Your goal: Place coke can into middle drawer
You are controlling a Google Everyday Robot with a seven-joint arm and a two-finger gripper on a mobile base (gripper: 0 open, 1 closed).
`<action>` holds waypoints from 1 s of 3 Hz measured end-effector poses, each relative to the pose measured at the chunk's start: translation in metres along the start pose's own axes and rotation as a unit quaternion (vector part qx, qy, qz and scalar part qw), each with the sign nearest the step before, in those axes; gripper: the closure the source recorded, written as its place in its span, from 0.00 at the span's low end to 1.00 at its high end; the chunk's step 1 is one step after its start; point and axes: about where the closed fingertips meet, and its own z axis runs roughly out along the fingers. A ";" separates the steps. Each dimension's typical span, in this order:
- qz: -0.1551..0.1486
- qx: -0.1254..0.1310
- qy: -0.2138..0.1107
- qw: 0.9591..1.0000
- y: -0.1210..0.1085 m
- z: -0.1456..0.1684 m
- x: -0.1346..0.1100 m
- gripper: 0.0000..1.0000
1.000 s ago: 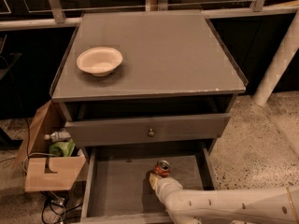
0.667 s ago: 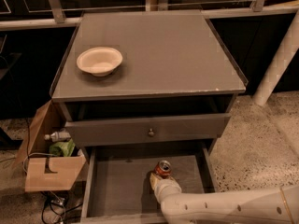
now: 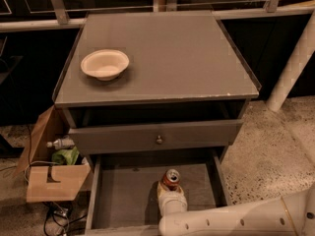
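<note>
The coke can sits in the middle drawer, the end effector closed around it. A bowl rests on the counter (left side).

The wide middle drawer is matt grey painted wood. The small red coke can is shiny metal. The glossy cream plastic gripper sits inside that drawer, at the can.

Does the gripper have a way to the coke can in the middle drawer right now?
Likely yes: the gripper sits inside the open middle drawer, closed around the upright coke can, with nothing between them.
</note>
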 end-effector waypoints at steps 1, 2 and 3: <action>-0.007 0.019 -0.007 1.000 0.003 0.005 0.001 1.00; -0.006 0.022 -0.003 1.000 0.001 0.007 0.009 1.00; -0.012 0.029 -0.003 1.000 0.000 0.007 0.017 1.00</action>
